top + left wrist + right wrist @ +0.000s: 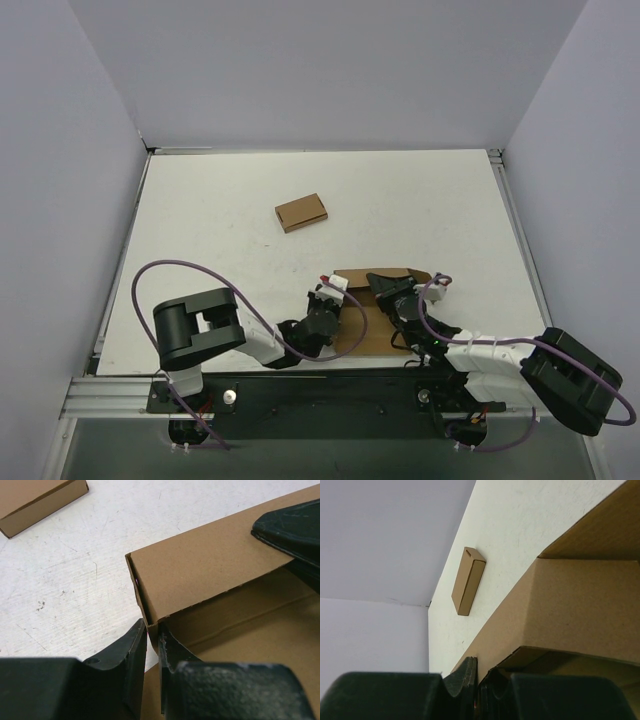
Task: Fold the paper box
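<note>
**Bench (pixel 220 220) from above, read left to right.** We are viewing a small closed carton (pixel 302 212) lying well apart, towards the far side. It is taking no part in the work.

Nearer us, the left gripper (pixel 332 288) is pinching the left end of a raised wall of the paper box (pixel 362 325). In the left wrist view its fingers (pixel 136 650) are pressed close, with the wall's lower corner between them.

The paper box is sitting at the near edge of the bench, between the two arms. We are judging it light and thin, stiff across each panel but bending readily at the creases. It is probably easy to crush or tear if squeezed hard. The best hold is on a free edge of a wall or flap, close to a corner.

It is plain brown card. The base panel is lying flat, one long wall is standing up and folding over, and a crease is running along the base.

On the right, the right gripper (pixel 385 285) is clamping the other end of the same wall, one finger outside and one inside.
</note>
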Controlling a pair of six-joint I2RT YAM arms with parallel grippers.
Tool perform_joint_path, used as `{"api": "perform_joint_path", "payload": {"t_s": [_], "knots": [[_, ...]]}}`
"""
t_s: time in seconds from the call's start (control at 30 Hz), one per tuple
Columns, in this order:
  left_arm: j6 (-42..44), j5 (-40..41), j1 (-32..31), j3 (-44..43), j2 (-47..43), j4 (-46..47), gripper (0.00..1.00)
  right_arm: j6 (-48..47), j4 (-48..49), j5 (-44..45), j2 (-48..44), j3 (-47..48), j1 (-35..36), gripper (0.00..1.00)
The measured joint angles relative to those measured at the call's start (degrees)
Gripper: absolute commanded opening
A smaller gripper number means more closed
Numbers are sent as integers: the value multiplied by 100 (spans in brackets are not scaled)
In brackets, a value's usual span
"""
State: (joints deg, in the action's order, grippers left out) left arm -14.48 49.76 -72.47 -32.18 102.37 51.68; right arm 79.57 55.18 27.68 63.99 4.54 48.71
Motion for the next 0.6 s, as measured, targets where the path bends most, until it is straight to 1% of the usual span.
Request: {"api": "perform_joint_path", "payload": {"t_s": [0.07, 0.17, 0.2, 0.27, 0.3, 0.37, 0.4, 0.5, 0.6], "knots": [[-11, 149, -24, -85, 39, -107, 8, 9, -59, 66, -9, 20, 39, 2], [11, 299, -42, -168, 85, -190, 4, 2, -188, 151, -46, 87, 96, 13], [15, 317, -44, -173, 85, -214, 4, -15, -234, 153, -81, 94, 109, 23], [33, 365, -44, -179, 85, -254, 2, -79, -358, 131, -164, 94, 138, 32], [35, 372, -31, -184, 85, -282, 2, -170, -527, 87, -258, 94, 164, 42], [26, 361, 11, -186, 42, -376, 1, -291, -800, 28, -479, 92, 203, 50], [-7, 293, 52, -184, -28, -494, 1, -382, -960, -17, -662, 94, 203, 54], [-188, -96, 304, -164, -356, -1049, 0, -706, -1394, -125, -1423, 96, 208, 62], [-404, -629, 678, -120, -752, -1613, 1, -1086, -1996, -208, -2267, 168, 205, 66]]}}
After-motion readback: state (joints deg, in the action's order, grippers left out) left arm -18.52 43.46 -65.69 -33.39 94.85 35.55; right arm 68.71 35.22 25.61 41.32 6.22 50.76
